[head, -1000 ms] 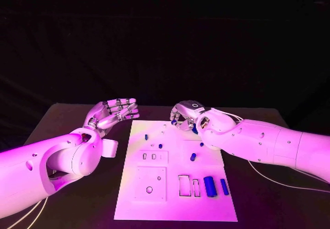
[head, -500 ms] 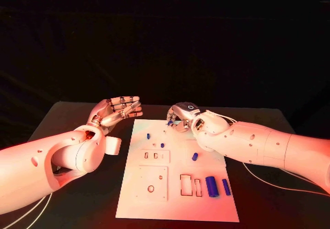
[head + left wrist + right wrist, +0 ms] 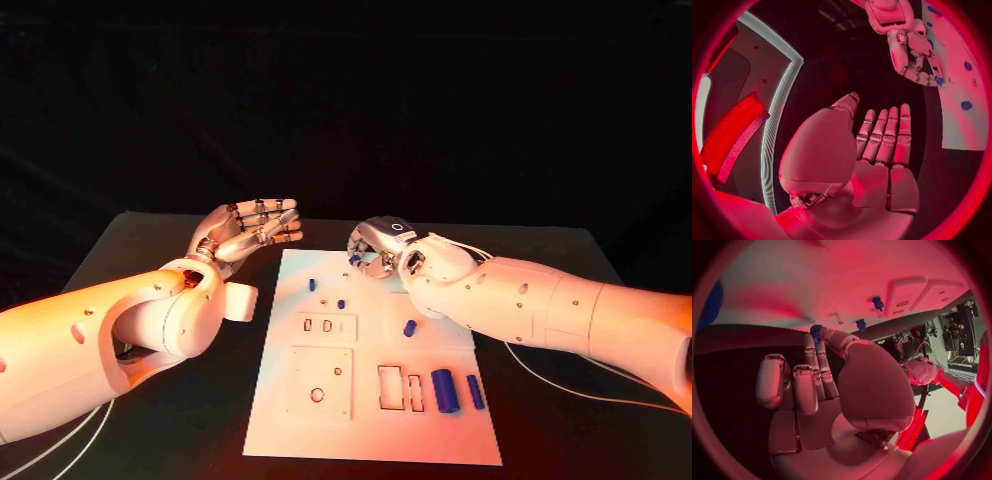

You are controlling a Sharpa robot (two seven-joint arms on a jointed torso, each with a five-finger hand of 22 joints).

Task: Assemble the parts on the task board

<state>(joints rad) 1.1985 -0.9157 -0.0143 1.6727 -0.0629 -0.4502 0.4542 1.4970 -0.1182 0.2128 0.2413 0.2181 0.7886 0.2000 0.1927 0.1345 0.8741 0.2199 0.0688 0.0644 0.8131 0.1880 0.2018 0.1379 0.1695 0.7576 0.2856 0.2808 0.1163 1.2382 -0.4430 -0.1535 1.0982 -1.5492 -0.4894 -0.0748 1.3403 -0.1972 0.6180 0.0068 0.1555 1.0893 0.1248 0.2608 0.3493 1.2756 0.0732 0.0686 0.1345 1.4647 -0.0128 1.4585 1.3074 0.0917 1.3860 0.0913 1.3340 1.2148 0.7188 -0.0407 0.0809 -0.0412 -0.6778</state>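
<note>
White rectangular task board (image 3: 433, 420) lies flat mid-tabletop (image 3: 130, 260); two blue cylindrical parts (image 3: 444, 390) rest side by side near its front right. Farther back, the left robot hand (image 3: 248, 230) is raised beside the board's far left corner, palm up, fingers slightly bent and close together, holding nothing. At the far edge, the right robot hand (image 3: 379, 245) points downward, pinching a small blue piece (image 3: 816, 331) at its fingertips.
</note>
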